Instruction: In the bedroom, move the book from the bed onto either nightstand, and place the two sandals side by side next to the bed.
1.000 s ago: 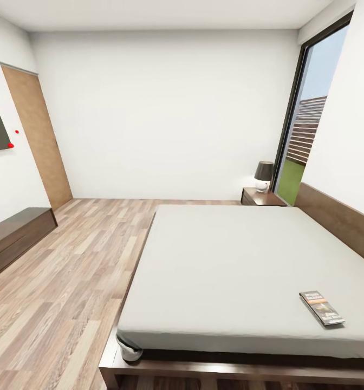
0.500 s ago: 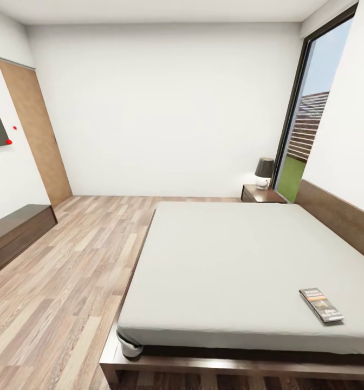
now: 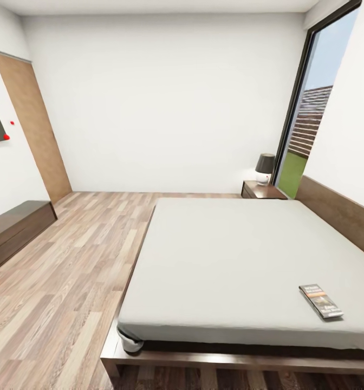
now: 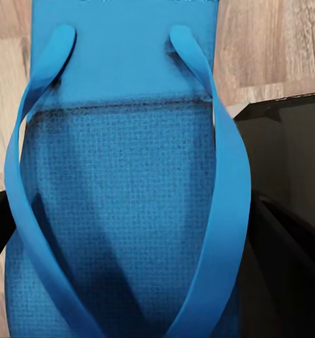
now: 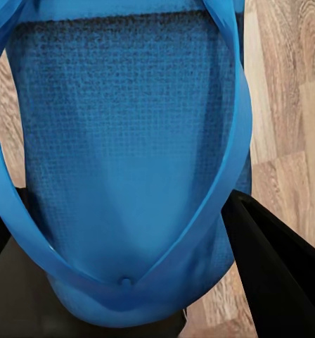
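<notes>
- Head view: the bed (image 3: 241, 260) sits ahead with its near edge along the bottom of the frame and its headboard (image 3: 339, 214) down the right-hand side. The book (image 3: 320, 300) lies flat on the grey mattress near the near right corner, close to the near edge, its long axis running slantwise from that edge up and away from the headboard. One nightstand (image 3: 262, 190) stands past the far right corner of the bed, under a lamp (image 3: 264, 168), well apart from the book. The wood floor (image 3: 68, 271) along the bed's left edge looks to me like the open place for setting the sandals down.
- Left wrist view: the left gripper (image 4: 140, 310) carries a blue sandal (image 4: 122, 211), gripped from the toe end as far as I can judge, with dark finger (image 4: 287, 246) shapes at either side of it. The sole's long axis runs straight out along the fingers, with the strap (image 4: 221, 211) side facing the camera and floorboards beyond.
- Right wrist view: the right gripper (image 5: 129, 310) holds the other sandal (image 5: 129, 141) the same way, long axis out along the fingers, over plank floor.
- Judgement: both hands are full, so the sandals likely need setting down before the book. The book lies toward the robot's right, making the right arm the nearer one for it once freed.
</notes>
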Motion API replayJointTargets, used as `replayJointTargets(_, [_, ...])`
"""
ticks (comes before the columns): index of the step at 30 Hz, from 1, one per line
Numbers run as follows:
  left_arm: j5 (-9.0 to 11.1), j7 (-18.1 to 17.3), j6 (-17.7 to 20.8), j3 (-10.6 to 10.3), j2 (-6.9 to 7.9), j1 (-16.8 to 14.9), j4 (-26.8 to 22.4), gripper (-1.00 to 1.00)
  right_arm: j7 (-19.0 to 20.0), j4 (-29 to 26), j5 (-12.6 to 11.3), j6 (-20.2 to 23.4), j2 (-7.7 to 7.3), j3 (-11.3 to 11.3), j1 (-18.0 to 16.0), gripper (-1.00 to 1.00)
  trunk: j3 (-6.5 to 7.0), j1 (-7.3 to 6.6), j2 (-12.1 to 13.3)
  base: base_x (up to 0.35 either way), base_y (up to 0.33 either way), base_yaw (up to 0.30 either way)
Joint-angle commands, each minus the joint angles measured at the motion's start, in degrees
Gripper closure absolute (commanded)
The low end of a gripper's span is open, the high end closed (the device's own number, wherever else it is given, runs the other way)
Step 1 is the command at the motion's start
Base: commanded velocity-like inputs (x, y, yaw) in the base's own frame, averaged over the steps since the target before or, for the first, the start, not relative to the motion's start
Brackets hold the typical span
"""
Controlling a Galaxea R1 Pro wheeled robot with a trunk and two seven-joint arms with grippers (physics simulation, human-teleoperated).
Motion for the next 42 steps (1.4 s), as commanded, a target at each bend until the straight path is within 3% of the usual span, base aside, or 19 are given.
replayJointTargets(1, [0.30, 0.24, -0.21, -0.50, -0.02, -0.05, 0.06, 1.00, -0.32, -0.07, -0.61, -0.21, -0.01, 0.49, -0.04, 1.00, -0.22, 0.03, -0.13, 0.000, 0.000, 0.000])
replayJointTargets(26, [0.30, 0.41, -0.41, -0.52, 0.06, -0.29, -1.87, 1.00, -0.32, -0.07, -0.61, -0.21, -0.01, 0.49, -0.04, 1.00, -2.57, 0.03, -0.13, 0.000, 0.000, 0.000])
replayJointTargets(34, [0.19, 0.49, -4.04, -0.63, 0.06, -0.31, -2.61, 1.00, -0.32, -0.07, -0.61, -0.21, -0.01, 0.49, -0.04, 1.00, -3.32, 0.03, -0.13, 0.000, 0.000, 0.000])
replayJointTargets(42, [0.19, 0.50, -4.80, -0.64, 0.07, -0.31, -2.66, 1.00, -0.32, -0.07, -0.61, -0.21, -0.01, 0.51, -0.04, 1.00, -4.07, 0.03, -0.13, 0.000, 0.000, 0.000])
